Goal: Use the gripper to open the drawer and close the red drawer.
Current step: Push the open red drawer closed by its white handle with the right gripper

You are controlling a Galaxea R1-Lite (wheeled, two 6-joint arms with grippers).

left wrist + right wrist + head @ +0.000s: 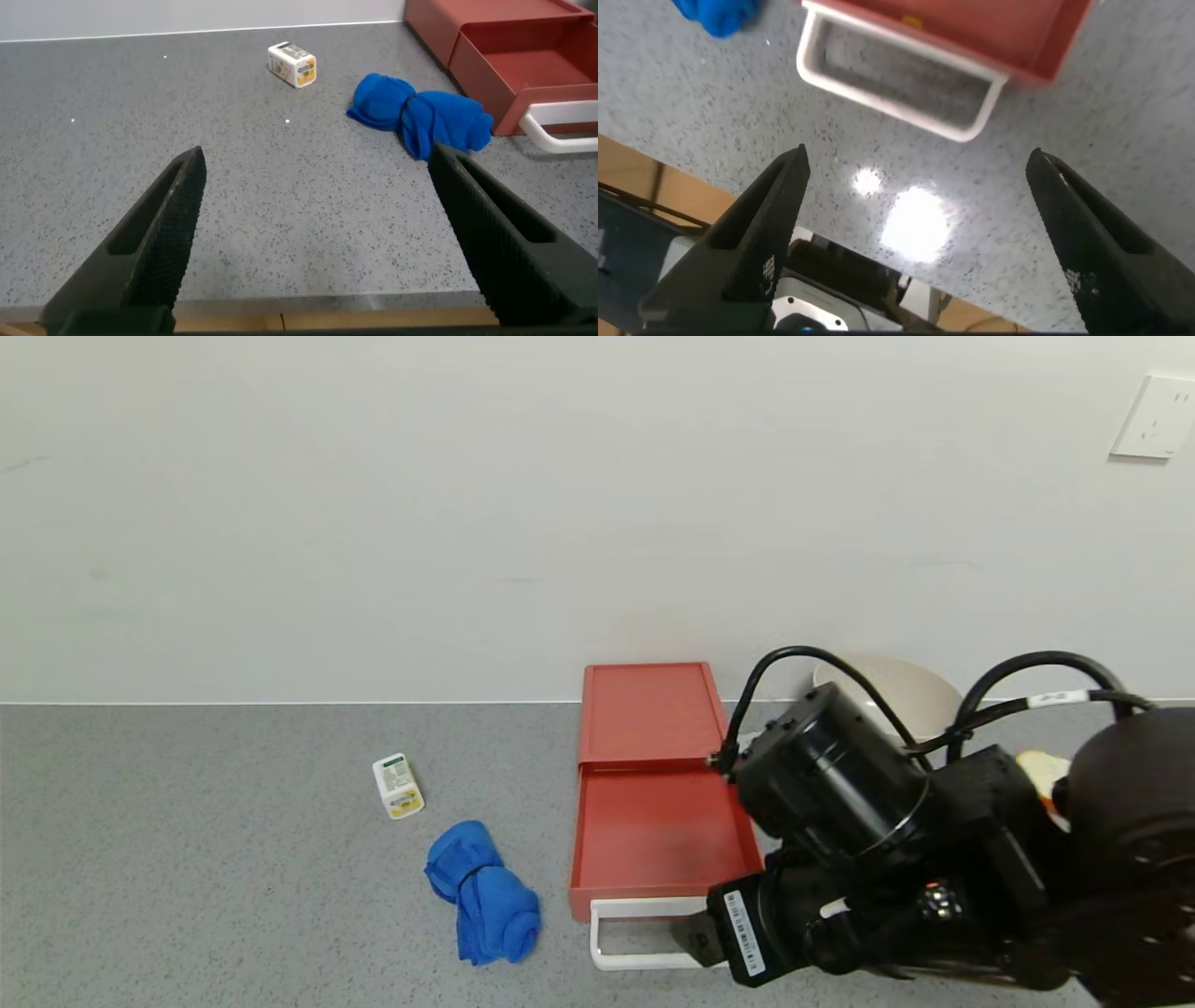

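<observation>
The salmon-red drawer (pixel 649 714) stands against the wall with its tray (pixel 653 831) pulled out toward me. Its white loop handle (pixel 597 933) is at the front. My right gripper (pixel 700 941) hovers at the handle's right end, over the table's front edge. In the right wrist view the right gripper (pixel 917 159) is open and empty. There the handle (pixel 896 84) and the tray front (pixel 971 28) lie beyond the fingertips, not between them. My left gripper (pixel 316 154) is open and empty, well above the table's front left. It is out of the head view.
A blue rolled cloth (pixel 485 896) lies left of the tray, and a small white box (pixel 398 786) lies farther left. A beige bowl (pixel 920 691) stands right of the drawer, partly behind my right arm. The cloth (pixel 420 107) and drawer (pixel 523 56) show in the left wrist view.
</observation>
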